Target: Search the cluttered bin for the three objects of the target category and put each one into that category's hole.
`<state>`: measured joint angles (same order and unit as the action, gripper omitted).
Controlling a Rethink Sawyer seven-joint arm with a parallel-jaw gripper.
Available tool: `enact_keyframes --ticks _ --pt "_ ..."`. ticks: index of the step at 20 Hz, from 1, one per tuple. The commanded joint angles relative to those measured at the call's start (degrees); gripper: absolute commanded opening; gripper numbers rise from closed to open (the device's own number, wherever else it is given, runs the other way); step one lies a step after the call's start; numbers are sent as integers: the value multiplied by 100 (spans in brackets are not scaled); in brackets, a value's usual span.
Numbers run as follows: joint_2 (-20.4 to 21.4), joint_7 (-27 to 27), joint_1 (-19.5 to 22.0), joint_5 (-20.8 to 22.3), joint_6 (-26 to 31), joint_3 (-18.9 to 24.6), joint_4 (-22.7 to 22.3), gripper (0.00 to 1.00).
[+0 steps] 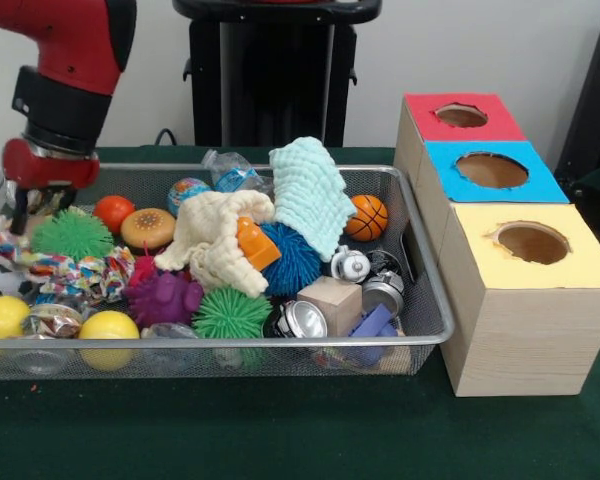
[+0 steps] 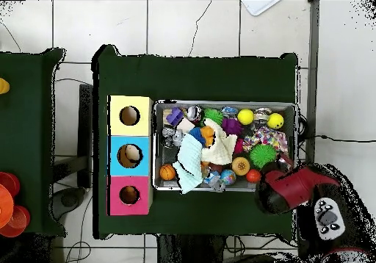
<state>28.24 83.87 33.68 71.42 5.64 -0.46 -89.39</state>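
The silver wire-mesh bin [image 1: 280, 345] sits on the green table, full of toys; it also shows in the overhead view [image 2: 224, 103]. No tan-brown or tiger-striped plush animal shows in either view; they are hidden or out of view. The red-topped hole [image 1: 461, 115] is the far box of three to the right of the bin, and shows at lower left in the overhead view [image 2: 129, 195]. My gripper [image 1: 35, 205] hangs over the bin's far left corner, just above a green spiky ball [image 1: 72, 233]. In the overhead view the red arm [image 2: 283, 186] covers it.
A blue-topped hole [image 1: 491, 170] and a yellow-topped hole [image 1: 532, 242] stand beside the red one. The bin holds a cream cloth [image 1: 215, 235], a mint cloth [image 1: 310, 190], a blue spiky ball [image 1: 292, 260], a small basketball [image 1: 367, 217], yellow balls [image 1: 2, 316] and a wooden block [image 1: 330, 300].
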Motion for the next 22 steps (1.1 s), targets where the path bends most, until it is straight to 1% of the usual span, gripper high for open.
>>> enact_keyframes --ticks 1,3,5,6,12,17,20,22 --pt "1030 -1420 829 -827 1266 782 -805 100" --pt "1270 -1669 999 -1038 1462 931 -985 100" --pt "1427 -1788 1078 -1175 1609 1061 -1105 100" --pt "1442 -1789 1128 -1179 1625 1100 -1126 100" --pt "1307 -1365 1035 -952 1666 1126 -1144 100" --pt "1222 -1055 955 -780 1530 1131 -1165 100" --pt "1423 -964 1150 -1013 1370 1397 -1427 100" --pt "1653 -815 1272 -1270 1336 1582 -1712 100"
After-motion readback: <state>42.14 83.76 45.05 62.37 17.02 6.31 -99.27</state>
